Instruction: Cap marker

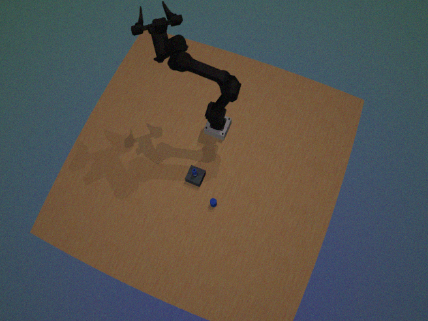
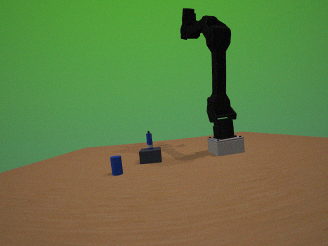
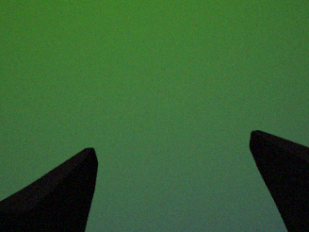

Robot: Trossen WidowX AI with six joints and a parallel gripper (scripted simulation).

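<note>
Top view: the gripper, jaws spread wide and holding nothing, hangs past the table's upper-left edge, while the blue cap stands mid-frame, lower right of the marker in its holder block.

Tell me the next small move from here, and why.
Probably swing the arm down toward the cap: the gripper is raised high, open and empty, while the cap stands loose on the table, apart from the uncapped marker.
</note>
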